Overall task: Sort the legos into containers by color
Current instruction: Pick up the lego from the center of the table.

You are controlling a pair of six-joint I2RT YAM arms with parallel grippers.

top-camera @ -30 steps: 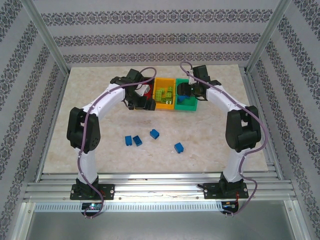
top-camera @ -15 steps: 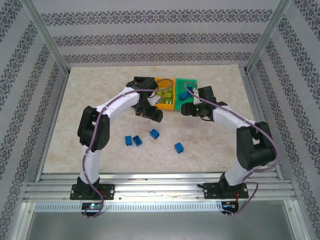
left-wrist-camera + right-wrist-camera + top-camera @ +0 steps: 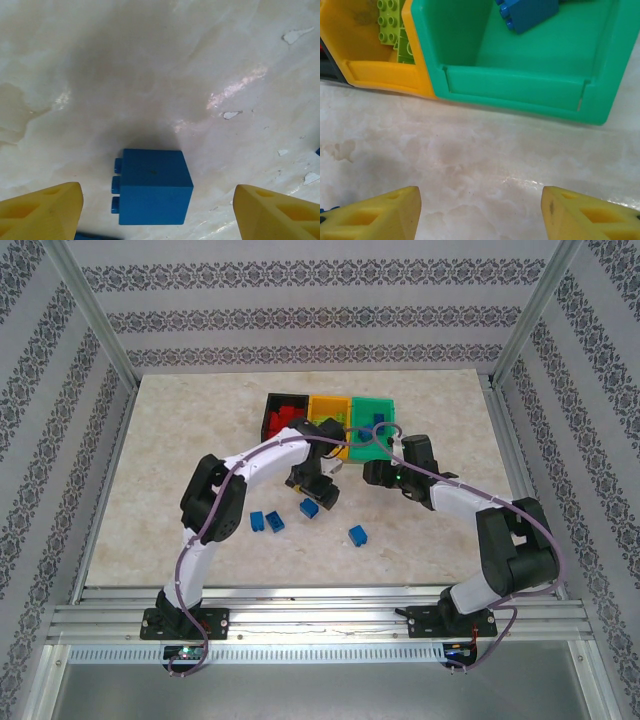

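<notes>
"Left claw [image 3: 157,189] first. How did it stand?"

"Jaws spread wide, holding nothing. Its wrist camera looked straight down on one blue brick [image 3: 152,187] lying on the table [image 3: 150,65], studs pointing left in that view. The brick lay between the two yellow fingertips [image 3: 45,212] and clear of both."

"Did the overhead camera agree?"

"Roughly. From above, that claw hung just over the brick nearest the bins, but the jaws themselves could not be made out. It was the wrist camera that made the gap plain. The overhead added what the wrist missed: a pair of blue bricks [image 3: 265,521] close together off to the left, and a lone blue brick [image 3: 357,535] to the right, nearer the arm bases."

"And the right claw [image 3: 480,192]?"

"Open as well, and empty. It hovered over bare table just in front of the green bin [image 3: 515,87]. Its camera saw into that bin, where a sorted blue brick [image 3: 527,12] lay at the far end, cut off by the top of the view. Lime bricks [image 3: 395,20] lay in the orange bin [image 3: 380,77], joined to the green bin's left side."

"The black bin [image 3: 272,400]?"

"The overhead view had it at the left end of the row, with red bricks [image 3: 282,420] inside. The right wrist caught just a dark sliver of it."
</notes>
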